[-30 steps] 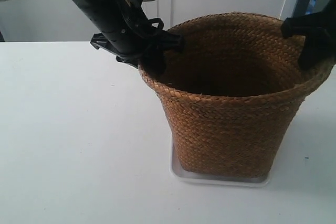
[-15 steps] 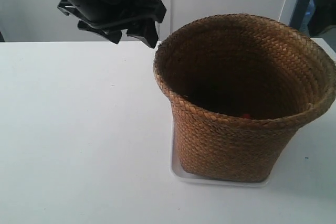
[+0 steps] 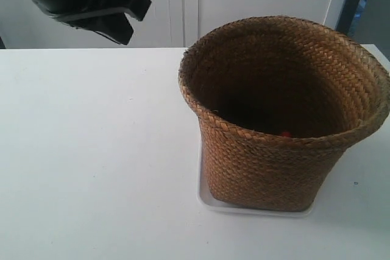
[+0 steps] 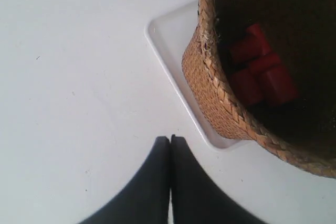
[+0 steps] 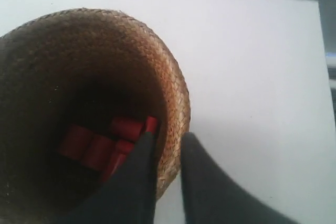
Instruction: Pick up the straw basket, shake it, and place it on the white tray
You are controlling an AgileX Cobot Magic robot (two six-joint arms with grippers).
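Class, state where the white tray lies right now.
In the exterior view the white tray sits lower right, directly under the straw basket, only its rim showing at the basket's base.

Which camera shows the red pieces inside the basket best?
Left wrist view: the red pieces lie unobstructed in the straw basket. Right wrist: partly behind the end effector. Exterior: only a red speck.
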